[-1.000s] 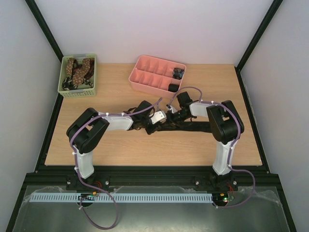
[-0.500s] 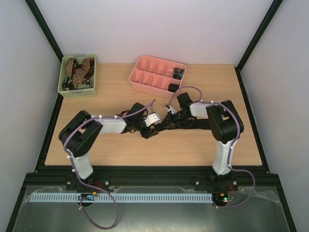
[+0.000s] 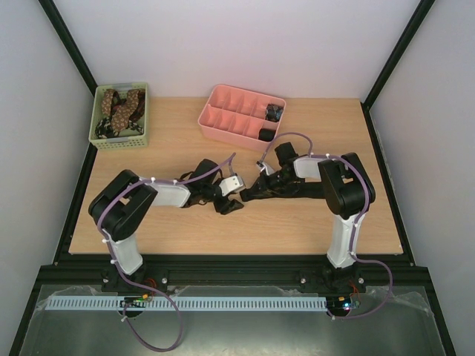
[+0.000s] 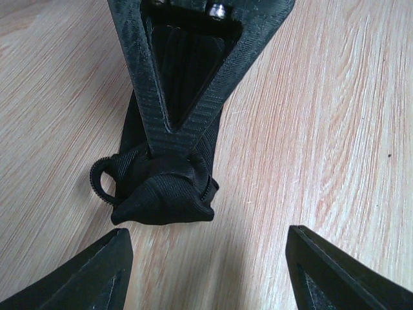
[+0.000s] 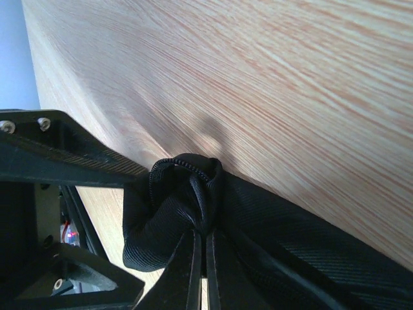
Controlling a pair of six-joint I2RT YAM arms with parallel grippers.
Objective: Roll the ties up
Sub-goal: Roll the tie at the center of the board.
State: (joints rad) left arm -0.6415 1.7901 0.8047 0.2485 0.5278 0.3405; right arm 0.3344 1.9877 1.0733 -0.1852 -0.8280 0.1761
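The worktop [image 3: 223, 233] is bare all along its near side, so a pincer could slide there with nothing in the way. The far right corner is bare too. A green basket [image 3: 119, 141] stands in the far left corner. A pink tray [image 3: 223, 132] sits at the back near the middle, and there is a bare gap between the two. In the middle a black tie [image 3: 286, 195] lies across the wood. The right pincer [image 5: 205, 242] is pinched tight on its bunched end. The left pincer [image 4: 213, 274] is spread wide just beside that bunch, not touching it. Walls [image 3: 37, 163] close in the left, right and back sides.
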